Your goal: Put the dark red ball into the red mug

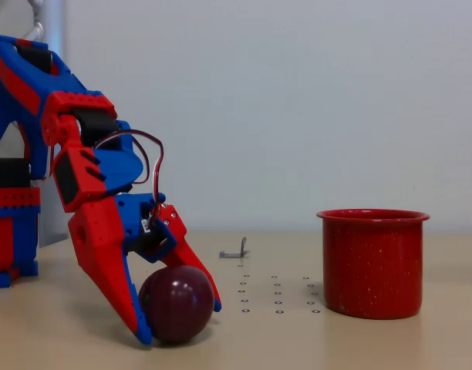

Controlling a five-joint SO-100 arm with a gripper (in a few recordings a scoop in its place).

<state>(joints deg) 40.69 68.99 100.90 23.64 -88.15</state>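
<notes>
Red fingers [178, 320] close around the dark red ball [177, 303] on the tabletop [66, 339]; next, lift towards the red mug [372, 264].

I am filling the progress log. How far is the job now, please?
Done: the gripper has reached the dark red ball and its fingers sit on both sides of it. In hand: closing the gripper on the ball, which appears to rest on the table. Left: lift it, carry it right, and drop it into the red mug.
</notes>
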